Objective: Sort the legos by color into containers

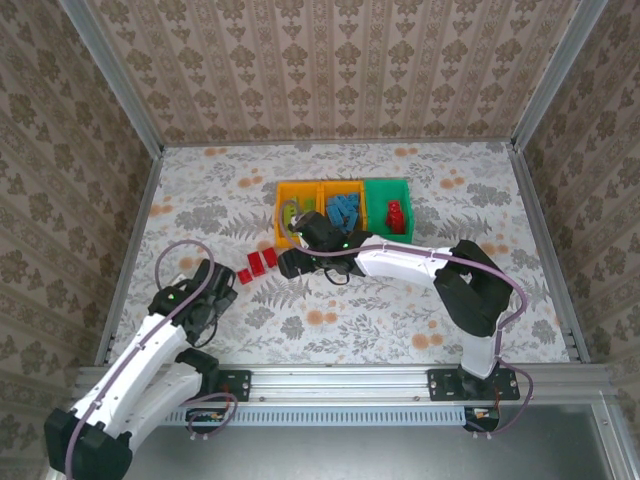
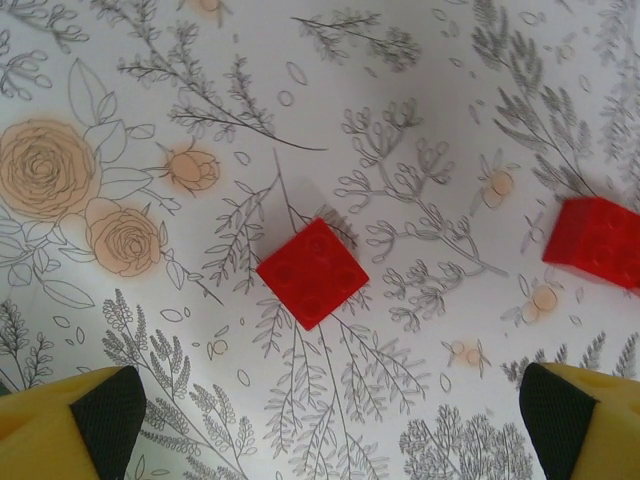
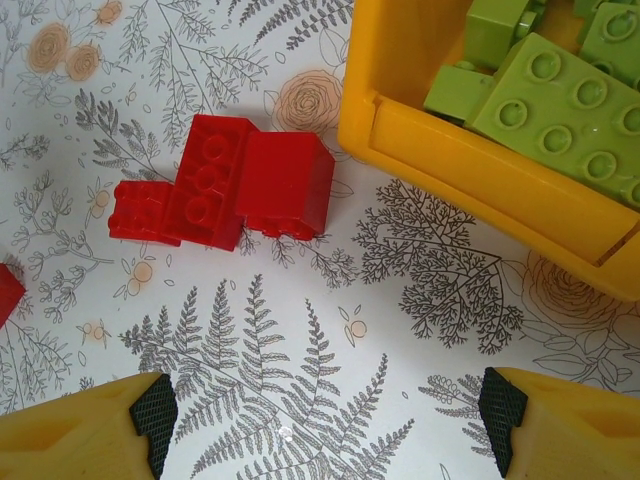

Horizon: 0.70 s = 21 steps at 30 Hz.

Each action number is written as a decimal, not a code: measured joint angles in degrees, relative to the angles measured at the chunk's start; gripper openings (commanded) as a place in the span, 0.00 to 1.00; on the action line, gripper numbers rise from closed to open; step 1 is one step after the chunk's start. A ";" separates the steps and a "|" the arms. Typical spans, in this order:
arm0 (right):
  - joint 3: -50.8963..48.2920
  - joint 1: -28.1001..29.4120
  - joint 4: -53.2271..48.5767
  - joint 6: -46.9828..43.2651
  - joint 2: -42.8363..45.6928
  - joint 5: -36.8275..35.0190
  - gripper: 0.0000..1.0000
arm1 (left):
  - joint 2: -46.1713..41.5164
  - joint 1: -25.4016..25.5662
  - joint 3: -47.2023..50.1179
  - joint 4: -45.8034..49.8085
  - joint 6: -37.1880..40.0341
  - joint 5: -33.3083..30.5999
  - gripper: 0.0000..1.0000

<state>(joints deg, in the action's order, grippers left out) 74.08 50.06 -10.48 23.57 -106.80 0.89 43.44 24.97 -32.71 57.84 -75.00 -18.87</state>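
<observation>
Three joined containers sit mid-table: a left orange-yellow bin (image 1: 296, 186) with lime green legos (image 3: 550, 90), a middle orange-yellow bin (image 1: 343, 185) with blue legos (image 1: 343, 212), and a green bin (image 1: 386, 184) with red legos (image 1: 394, 215). Loose red legos (image 1: 258, 264) lie on the cloth left of the bins. My right gripper (image 3: 325, 420) is open above the cloth, just short of a cluster of three red bricks (image 3: 225, 190) and beside the yellow bin's wall (image 3: 480, 170). My left gripper (image 2: 330, 420) is open over a single red brick (image 2: 312, 272), with another red brick (image 2: 595, 240) to the right.
The floral tablecloth (image 1: 400, 310) covers the table inside a metal frame and patterned walls. One more red brick (image 3: 6, 290) peeks in at the left edge of the right wrist view. The right arm (image 1: 420, 262) stretches across in front of the bins.
</observation>
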 measured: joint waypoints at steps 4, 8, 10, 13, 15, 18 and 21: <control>0.00 -0.02 0.02 0.00 -0.48 0.26 0.83 | 0.83 -6.43 3.85 -3.28 -0.46 3.26 1.00; 0.00 0.00 0.02 0.22 -1.07 0.83 0.83 | 0.87 -10.88 7.85 -6.99 -1.18 7.08 1.00; 0.00 -0.02 0.02 0.42 -1.11 0.92 0.83 | 1.14 -12.37 8.04 -8.26 -1.31 8.17 0.99; 0.00 -0.02 0.04 0.46 -1.38 1.05 0.84 | 2.67 -14.86 8.02 -10.82 -1.18 9.60 0.98; 0.00 -0.02 0.04 0.61 -1.60 1.05 0.84 | 4.61 -16.65 7.98 -12.52 -0.66 10.93 0.97; -0.04 -0.02 0.04 0.63 -1.70 1.05 0.84 | 8.00 -19.39 7.98 -15.32 0.28 13.11 0.92; -0.24 -0.09 0.07 0.63 -1.70 1.03 0.84 | 10.32 -21.55 7.98 -17.62 1.57 14.95 0.87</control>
<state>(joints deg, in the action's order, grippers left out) 73.84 49.98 -10.41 24.21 -108.51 1.91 53.76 3.42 -24.73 40.23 -73.43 -3.92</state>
